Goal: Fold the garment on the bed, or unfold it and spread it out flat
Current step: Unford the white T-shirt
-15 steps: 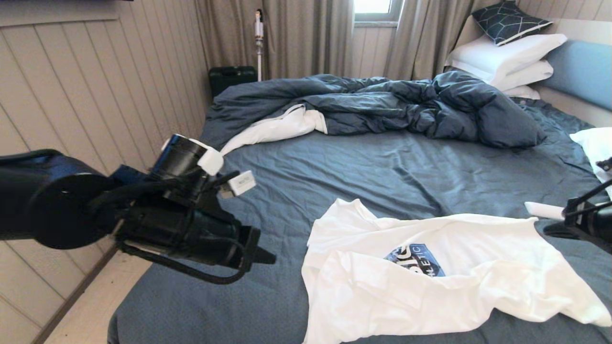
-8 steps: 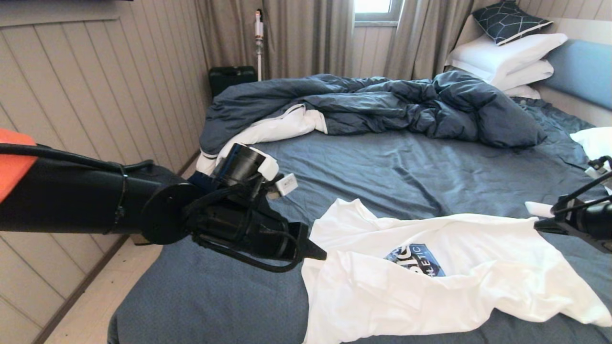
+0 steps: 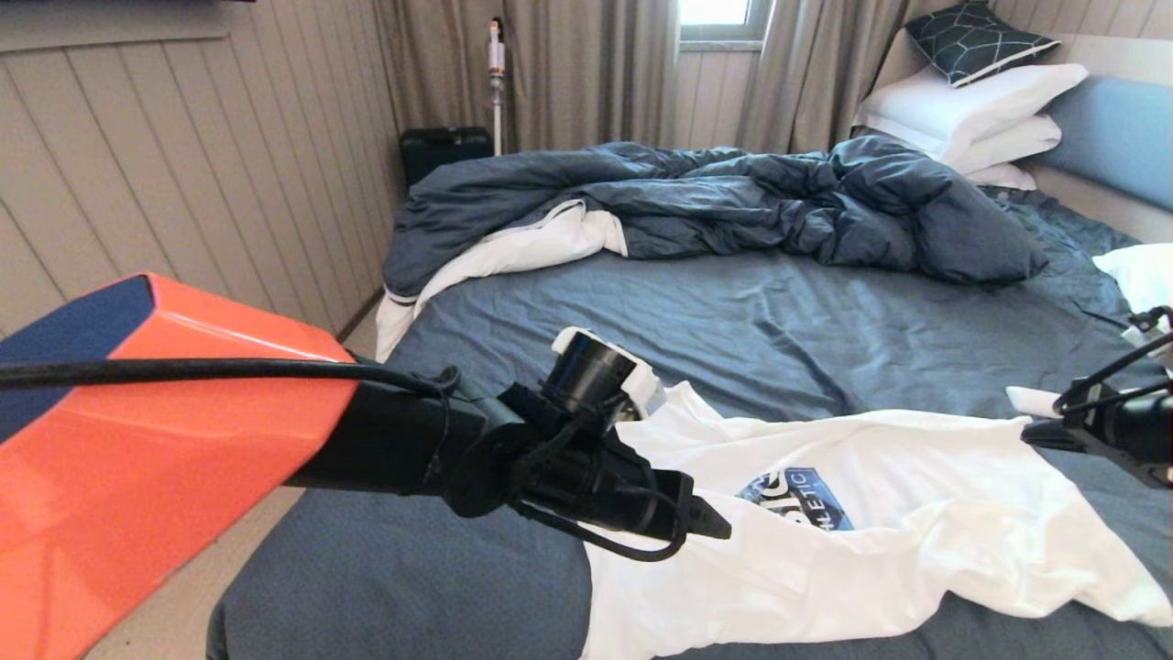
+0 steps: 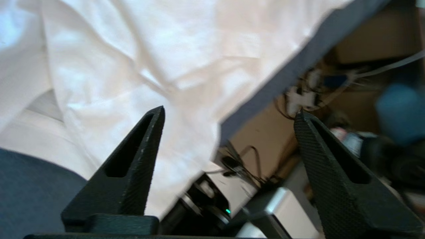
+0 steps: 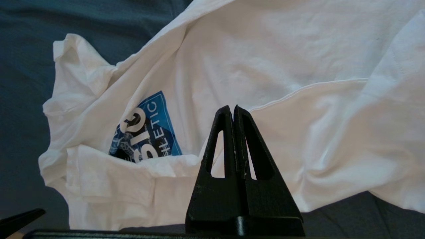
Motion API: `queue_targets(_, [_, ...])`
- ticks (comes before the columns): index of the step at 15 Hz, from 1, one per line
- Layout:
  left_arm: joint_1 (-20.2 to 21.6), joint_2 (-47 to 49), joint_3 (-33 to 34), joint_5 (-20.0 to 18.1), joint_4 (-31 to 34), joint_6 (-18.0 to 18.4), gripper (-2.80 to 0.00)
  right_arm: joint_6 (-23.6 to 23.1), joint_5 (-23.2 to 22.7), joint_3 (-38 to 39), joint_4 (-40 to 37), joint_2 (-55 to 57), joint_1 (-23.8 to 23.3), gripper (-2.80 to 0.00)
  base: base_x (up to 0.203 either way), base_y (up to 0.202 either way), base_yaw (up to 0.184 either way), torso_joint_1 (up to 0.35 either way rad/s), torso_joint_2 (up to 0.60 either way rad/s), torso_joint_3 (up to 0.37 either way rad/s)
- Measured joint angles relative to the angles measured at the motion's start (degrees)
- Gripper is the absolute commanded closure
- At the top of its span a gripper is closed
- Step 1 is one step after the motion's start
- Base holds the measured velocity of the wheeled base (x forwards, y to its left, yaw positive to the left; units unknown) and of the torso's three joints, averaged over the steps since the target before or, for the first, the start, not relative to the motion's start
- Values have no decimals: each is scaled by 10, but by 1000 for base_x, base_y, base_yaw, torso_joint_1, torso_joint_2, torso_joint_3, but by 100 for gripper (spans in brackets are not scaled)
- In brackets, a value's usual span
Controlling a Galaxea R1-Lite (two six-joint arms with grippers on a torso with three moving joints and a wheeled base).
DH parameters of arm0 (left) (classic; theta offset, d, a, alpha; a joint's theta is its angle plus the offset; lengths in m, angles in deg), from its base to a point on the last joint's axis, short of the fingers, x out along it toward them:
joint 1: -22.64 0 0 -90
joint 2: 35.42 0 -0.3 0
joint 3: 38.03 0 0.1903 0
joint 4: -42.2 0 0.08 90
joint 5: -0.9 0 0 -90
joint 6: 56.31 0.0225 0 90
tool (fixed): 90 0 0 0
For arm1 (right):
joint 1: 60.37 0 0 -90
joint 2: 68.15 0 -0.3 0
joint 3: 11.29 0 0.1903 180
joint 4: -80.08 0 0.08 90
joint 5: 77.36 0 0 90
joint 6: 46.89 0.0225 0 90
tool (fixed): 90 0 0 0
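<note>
A white T-shirt garment (image 3: 871,559) with a blue logo (image 3: 799,498) lies crumpled on the near part of the bed's dark blue-grey sheet (image 3: 733,321), its front edge folded over part of the logo. My left gripper (image 3: 719,530) hovers over the shirt's left side, by the bed's near edge. In the left wrist view it (image 4: 229,111) is open, nothing between its fingers, white cloth (image 4: 149,49) beneath. My right gripper (image 3: 1035,433) hangs by the shirt's right end. In the right wrist view it (image 5: 232,107) is shut and empty above the shirt (image 5: 265,59).
A rumpled duvet (image 3: 733,197) fills the far half of the bed. White pillows (image 3: 971,105) are stacked by the light blue headboard (image 3: 1118,137), another pillow (image 3: 1141,275) at the right edge. A panelled wall (image 3: 183,183) and a floor strip (image 3: 183,596) run along the left.
My left arm has swung right from beside the bed to over the shirt's left side, and its jaws have opened. The right gripper has barely moved.
</note>
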Motion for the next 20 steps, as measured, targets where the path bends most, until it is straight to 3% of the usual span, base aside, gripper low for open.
queue_targets(4, [-30, 32, -15, 19, -6, -17, -280, 0, -3, 7, 4, 5, -11, 0, 0, 0, 0, 0, 0, 0])
queue_targets(9, [-39, 76, -69, 61, -6, -50, -280, 0, -8, 11, 4, 9, -14, 0, 0, 0, 0, 0, 0, 0])
queue_targets(15, [-39, 115, -112, 166, -7, -55, -280, -3, -13, 18, 5, 12, -14, 0, 0, 0, 0, 0, 0, 0])
queue_targets(20, [-40, 132, -122, 169, -7, -54, -280, -3, -18, 19, 5, 14, -15, 0, 0, 0, 0, 0, 0, 0])
